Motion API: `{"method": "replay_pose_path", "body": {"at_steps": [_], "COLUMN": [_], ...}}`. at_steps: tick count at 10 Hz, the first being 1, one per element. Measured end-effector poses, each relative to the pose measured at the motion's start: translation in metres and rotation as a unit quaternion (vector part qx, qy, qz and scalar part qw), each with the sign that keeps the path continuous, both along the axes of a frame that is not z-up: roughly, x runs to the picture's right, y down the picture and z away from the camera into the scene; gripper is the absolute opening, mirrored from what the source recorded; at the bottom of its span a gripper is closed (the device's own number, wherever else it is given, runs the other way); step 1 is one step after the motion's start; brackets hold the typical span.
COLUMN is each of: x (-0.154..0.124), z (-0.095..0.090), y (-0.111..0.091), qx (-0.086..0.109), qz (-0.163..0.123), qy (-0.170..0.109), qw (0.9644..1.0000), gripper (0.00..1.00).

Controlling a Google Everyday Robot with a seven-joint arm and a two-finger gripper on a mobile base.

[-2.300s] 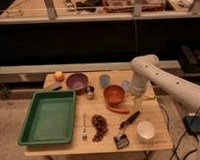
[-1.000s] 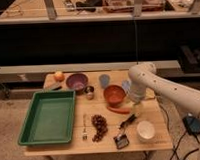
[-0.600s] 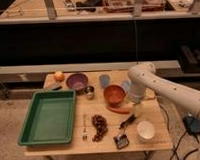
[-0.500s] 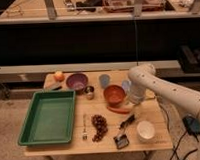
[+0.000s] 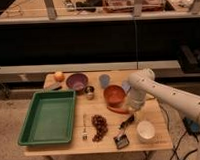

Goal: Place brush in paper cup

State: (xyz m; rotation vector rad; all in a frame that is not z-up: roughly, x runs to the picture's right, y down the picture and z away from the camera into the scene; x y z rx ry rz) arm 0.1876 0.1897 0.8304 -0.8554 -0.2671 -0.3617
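The gripper [image 5: 133,110] is seen low over the table [image 5: 156,119], just beside the right side of the red-brown bowl [image 5: 114,95]. Whether it is spread or pressed together cannot be made out. Nothing is seen held in it. The brush [image 5: 124,129] is found lying flat on the table just below the gripper, with its dark head toward the front edge. The paper cup [image 5: 145,130] is set upright just to the right of the brush. A dark brown pile [image 5: 99,125] is seen left of the brush. A green tray [image 5: 47,117] is placed well apart, at the left.
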Motion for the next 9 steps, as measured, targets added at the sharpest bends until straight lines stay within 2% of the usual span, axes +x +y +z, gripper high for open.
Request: {"method": "replay_pose_path", "body": {"at_steps": [3, 9], "x": [0.0003, 0.0002], "z": [0.0002, -0.001], "y": [0.0109, 0.0087], "qx": [0.002, 0.002], "qz": [0.002, 0.0], "qy": [-0.004, -0.003], "qw": [1.0, 1.0], "gripper": [0.65, 0.65]}}
